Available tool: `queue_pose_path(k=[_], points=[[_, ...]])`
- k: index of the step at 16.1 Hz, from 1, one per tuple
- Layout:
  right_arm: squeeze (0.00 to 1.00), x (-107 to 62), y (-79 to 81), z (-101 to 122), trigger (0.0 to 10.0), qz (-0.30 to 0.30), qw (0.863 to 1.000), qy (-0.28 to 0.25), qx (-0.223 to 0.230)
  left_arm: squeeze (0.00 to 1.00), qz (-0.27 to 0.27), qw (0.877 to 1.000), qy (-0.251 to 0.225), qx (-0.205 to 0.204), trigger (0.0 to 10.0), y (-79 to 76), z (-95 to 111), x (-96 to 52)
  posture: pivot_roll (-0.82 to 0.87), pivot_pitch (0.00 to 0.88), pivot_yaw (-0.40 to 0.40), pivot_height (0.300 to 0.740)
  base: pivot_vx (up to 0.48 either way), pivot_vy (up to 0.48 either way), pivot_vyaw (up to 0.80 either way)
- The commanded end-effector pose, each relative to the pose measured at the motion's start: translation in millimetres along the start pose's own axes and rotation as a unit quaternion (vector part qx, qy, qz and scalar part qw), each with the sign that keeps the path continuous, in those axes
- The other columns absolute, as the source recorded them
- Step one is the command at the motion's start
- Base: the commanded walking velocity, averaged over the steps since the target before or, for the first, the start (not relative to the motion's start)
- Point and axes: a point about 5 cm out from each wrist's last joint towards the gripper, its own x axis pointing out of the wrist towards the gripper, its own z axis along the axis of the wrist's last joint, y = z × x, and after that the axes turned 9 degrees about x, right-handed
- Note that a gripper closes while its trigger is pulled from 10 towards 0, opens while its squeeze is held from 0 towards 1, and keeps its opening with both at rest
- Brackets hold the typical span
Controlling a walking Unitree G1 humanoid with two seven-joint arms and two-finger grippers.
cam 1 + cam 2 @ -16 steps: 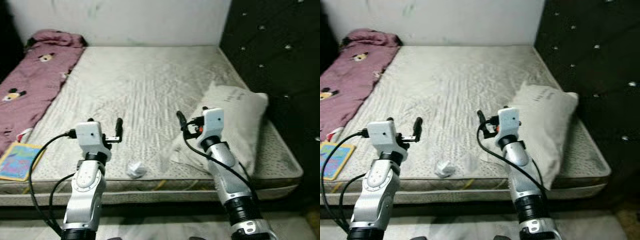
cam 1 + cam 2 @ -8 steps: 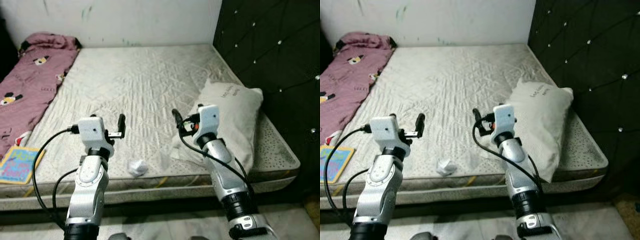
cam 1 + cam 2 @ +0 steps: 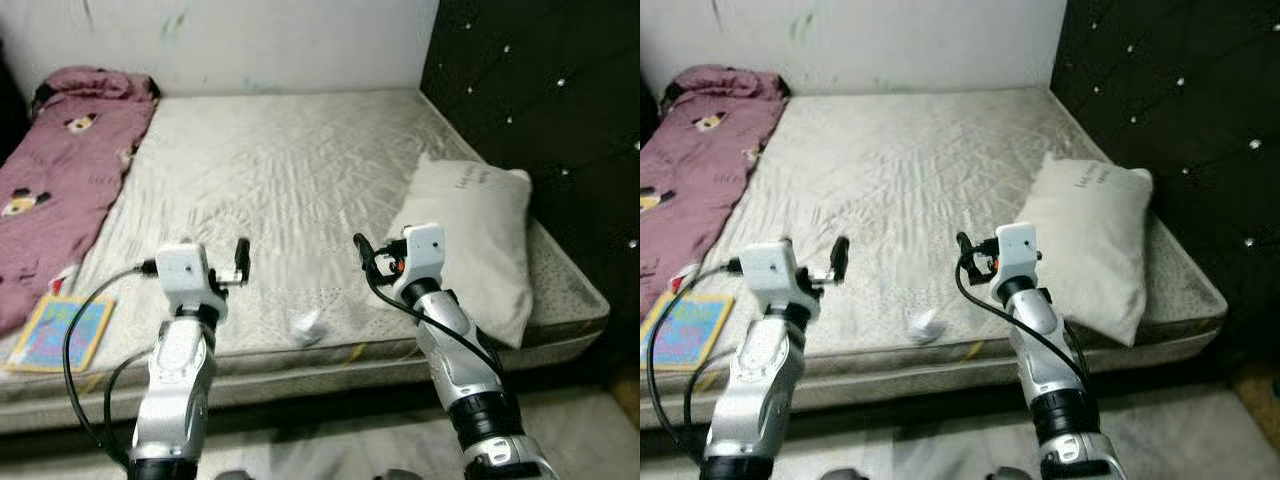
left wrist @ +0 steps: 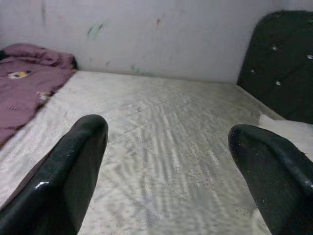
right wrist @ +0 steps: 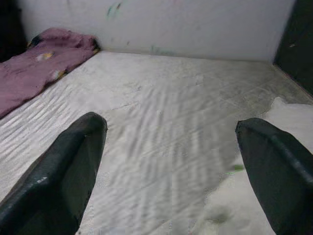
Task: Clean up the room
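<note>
Lettering marks the pillow and the colourful book, neither readable.

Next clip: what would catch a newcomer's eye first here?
Two silver arms are raised over the near edge of a bare mattress, the left gripper and right gripper both open and holding nothing. Between them a crumpled white paper lies near the mattress edge. A maroon blanket runs along the left side; a white pillow lies on the right.
</note>
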Motion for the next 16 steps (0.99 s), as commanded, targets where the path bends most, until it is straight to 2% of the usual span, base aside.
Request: queue_pose_path(k=[1, 6, 8, 11, 16], points=[[0.0, 4.5, 7.5, 5.2, 10.0, 0.014, 1.0, -0.008, -0.001, 0.0, 0.017, 1.0, -0.004, 0.006, 10.0, 7.0, 1.3, 1.9, -0.05, 0.0, -0.014, 0.74, 0.0, 0.0, 0.0], [0.0, 4.5, 7.6, 6.1, 10.0, 0.019, 1.0, -0.011, 0.008, 0.0, 0.02, 1.0, -0.005, 0.004, 10.0, 8.1, 1.9, 1.4, -0.06, 0.0, -0.014, 0.74, 0.0, 0.0, 0.0], [0.0, 4.7, 10.0, 7.2, 10.0, 0.028, 0.999, -0.015, -0.001, 0.0, 0.016, 1.0, -0.005, -0.005, 10.0, 8.9, 1.5, 1.4, -0.05, 0.0, -0.015, 0.74, 0.0, 0.0, 0.0], [0.0, 4.5, 10.8, 7.7, 10.0, 0.031, 0.999, -0.018, -0.002, 0.0, 0.012, 1.0, -0.009, -0.007, 10.0, 8.0, 2.4, 0.7, -0.05, 0.0, -0.015, 0.74, 0.0, 0.0, 0.66], [0.0, 4.3, 10.7, 7.6, 10.0, 0.03, 0.999, -0.017, 0.003, 0.0, 0.005, 1.0, -0.009, -0.01, 10.0, 7.8, 2.8, -0.7, -0.05, 0.0, -0.016, 0.74, 0.049, 0.0, 0.0]])
